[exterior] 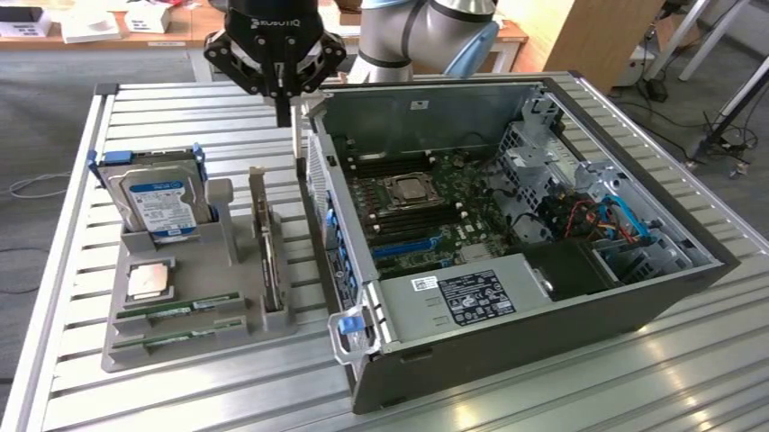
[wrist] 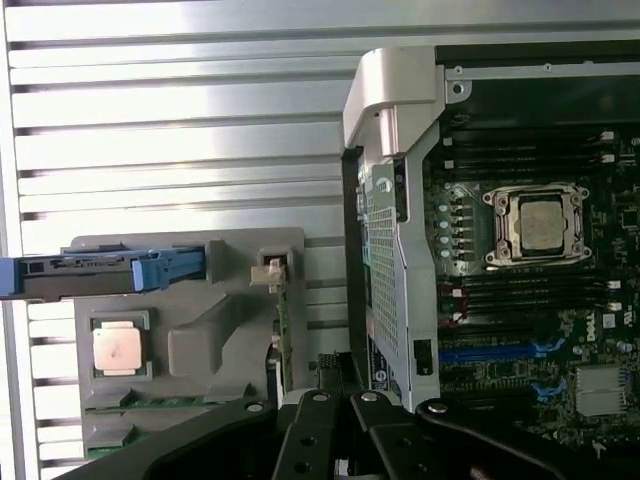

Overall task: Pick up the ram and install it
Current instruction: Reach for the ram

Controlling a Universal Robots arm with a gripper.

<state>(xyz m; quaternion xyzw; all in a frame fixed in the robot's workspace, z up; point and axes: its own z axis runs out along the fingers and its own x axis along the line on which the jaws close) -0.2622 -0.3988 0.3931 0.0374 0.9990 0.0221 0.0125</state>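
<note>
Two ram sticks lie flat in slots at the near end of the grey holder tray (exterior: 240,328): one ram stick (exterior: 180,309) and a second ram stick (exterior: 176,339) just in front of it. In the wrist view their green edge (wrist: 150,403) shows below the processor. My gripper (exterior: 284,119) hangs above the far part of the table, between the tray and the open computer case (exterior: 517,225). Its fingers point down, shut, with nothing between them. It is well above and behind the ram. The gripper (wrist: 331,385) shows dark in the wrist view.
On the tray also stand a hard drive (exterior: 158,200) with a blue-and-white label, a silver processor chip (exterior: 149,281) and an upright card (exterior: 266,256). The case's motherboard has a processor socket (exterior: 412,191) with dark memory slots (exterior: 420,220) beside it. The slatted metal table (exterior: 180,117) ends at the exterior view's left.
</note>
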